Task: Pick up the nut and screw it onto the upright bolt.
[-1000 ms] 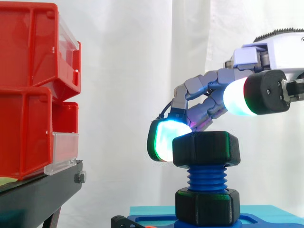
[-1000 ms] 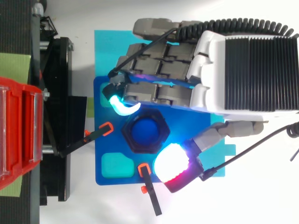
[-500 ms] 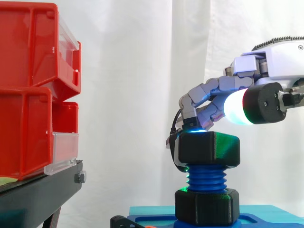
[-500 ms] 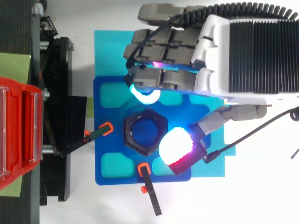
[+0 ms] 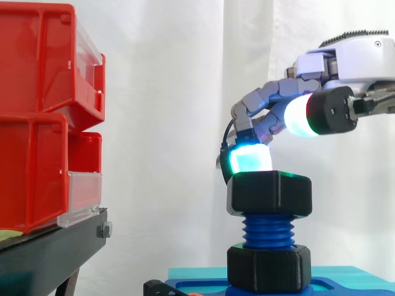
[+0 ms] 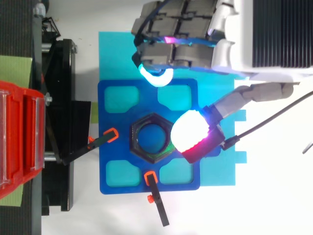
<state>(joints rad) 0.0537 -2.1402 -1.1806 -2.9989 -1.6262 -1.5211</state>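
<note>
A black hex nut (image 5: 268, 194) sits level on top of the upright blue bolt (image 5: 267, 231), with several threads showing below it. From above, the nut (image 6: 139, 152) rings the bolt's blue top (image 6: 150, 142) at the middle of the blue base plate (image 6: 112, 142). A second black hex piece (image 5: 268, 268) sits at the bolt's foot. My hand (image 5: 345, 61) hovers above and behind the nut, open. Its fingers bend downward, and a cyan fingertip (image 5: 250, 159) hangs just over the nut's top edge. The white thumb pad (image 6: 188, 132) floats beside the nut's right side, higher than the nut.
Red bins (image 5: 43, 117) are stacked on a black stand (image 5: 49, 253) at the left. The base plate lies on a cyan mat (image 6: 112, 54). Two orange-tipped black clamps (image 6: 110, 135) (image 6: 154, 186) reach toward the nut from the left and from the bottom.
The fingers have come off the nut's far side and risen, and the hand has drawn back from the bolt. The nut stays on the bolt, turned slightly.
</note>
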